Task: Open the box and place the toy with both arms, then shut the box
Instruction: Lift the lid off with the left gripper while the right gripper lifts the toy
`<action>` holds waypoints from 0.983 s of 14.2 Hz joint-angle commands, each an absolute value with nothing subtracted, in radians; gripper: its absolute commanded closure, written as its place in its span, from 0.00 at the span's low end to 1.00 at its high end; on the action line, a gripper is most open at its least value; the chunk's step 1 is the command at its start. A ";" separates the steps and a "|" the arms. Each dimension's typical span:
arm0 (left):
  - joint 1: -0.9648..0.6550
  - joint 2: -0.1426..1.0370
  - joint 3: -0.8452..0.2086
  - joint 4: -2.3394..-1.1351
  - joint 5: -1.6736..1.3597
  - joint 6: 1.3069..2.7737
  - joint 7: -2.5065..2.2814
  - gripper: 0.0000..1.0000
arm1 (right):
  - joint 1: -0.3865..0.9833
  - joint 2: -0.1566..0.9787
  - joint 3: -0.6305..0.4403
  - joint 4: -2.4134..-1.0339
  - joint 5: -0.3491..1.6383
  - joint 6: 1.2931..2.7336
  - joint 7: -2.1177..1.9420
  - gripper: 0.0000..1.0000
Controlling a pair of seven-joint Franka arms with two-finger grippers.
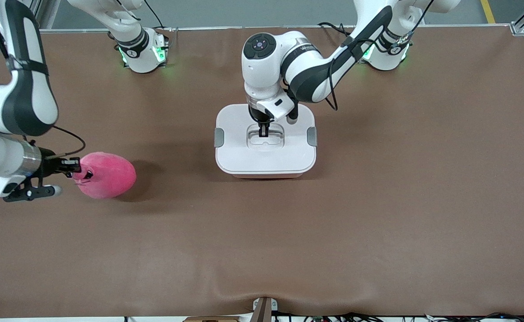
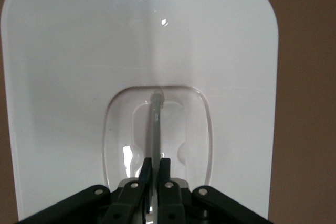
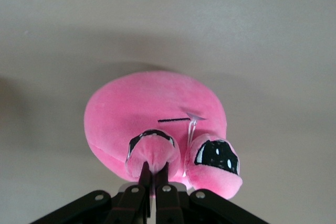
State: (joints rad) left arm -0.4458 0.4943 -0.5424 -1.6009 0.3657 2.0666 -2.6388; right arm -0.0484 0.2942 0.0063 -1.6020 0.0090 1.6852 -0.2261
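Observation:
The box (image 1: 235, 154) stands mid-table, a pale tub under a white lid (image 2: 68, 77) with grey side clips (image 1: 219, 137). My left gripper (image 1: 264, 130) reaches straight down into the lid's recessed centre. It is shut on the clear handle (image 2: 156, 124), which stands upright between the fingers of the left gripper (image 2: 155, 165). The toy (image 1: 109, 175), a bright pink plush, hangs in the air toward the right arm's end, a little nearer the front camera than the box. My right gripper (image 1: 77, 172) is shut on a small pink flap at the face end of the toy (image 3: 152, 108), with the right gripper (image 3: 155, 169) well above the tabletop.
A brown mat (image 1: 378, 201) covers the table. The two arm bases (image 1: 143, 53) stand along the edge farthest from the front camera. A small bracket (image 1: 264, 308) sits at the table's front edge. The second grey clip (image 1: 312, 136) faces the left arm's end.

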 commanded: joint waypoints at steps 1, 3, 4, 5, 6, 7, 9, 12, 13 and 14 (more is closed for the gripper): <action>-0.448 0.448 -0.554 -1.597 0.379 2.020 -2.629 1.00 | -0.048 0.268 0.018 -1.533 0.009 1.550 -0.293 1.00; -0.436 0.422 -0.554 -1.597 0.371 1.991 -2.583 1.00 | -0.029 0.265 0.021 -1.508 0.002 1.539 -0.334 1.00; -0.431 0.407 -0.552 -1.594 0.365 1.977 -2.541 1.00 | -0.025 0.265 0.023 -1.485 0.003 1.534 -0.375 1.00; -0.413 0.397 -0.551 -1.580 0.361 1.961 -2.495 1.00 | -0.014 0.264 0.023 -1.474 0.003 1.525 -0.399 1.00; -0.382 0.390 -0.554 -1.568 0.354 1.935 -2.443 1.00 | -0.009 0.264 0.025 -1.470 -0.001 1.513 -0.413 1.00; -0.359 0.381 -0.554 -1.550 0.344 1.909 -2.381 1.00 | 0.014 0.258 0.023 -1.451 -0.003 1.509 -0.417 1.00; -0.309 0.351 -0.552 -1.542 0.324 1.885 -2.257 1.00 | 0.061 0.227 0.020 -1.443 -0.005 1.511 -0.410 1.00; -0.195 0.310 -0.552 -1.542 0.276 1.852 -2.056 1.00 | 0.148 0.215 0.035 -1.447 -0.001 1.511 -0.352 1.00; -0.160 0.298 -0.552 -1.543 0.261 1.844 -1.966 1.00 | 0.199 0.213 0.038 -1.440 -0.006 1.511 -0.342 1.00; -0.120 0.295 -0.552 -1.542 0.246 1.827 -1.894 1.00 | 0.251 0.210 0.038 -1.437 0.001 1.520 -0.336 1.00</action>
State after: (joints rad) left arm -0.1819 0.3273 -0.5459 -1.5378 0.2856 1.8636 -2.0234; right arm 0.1596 0.2253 0.0389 -1.4456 0.0097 1.5243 -0.3727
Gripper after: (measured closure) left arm 0.930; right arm 0.943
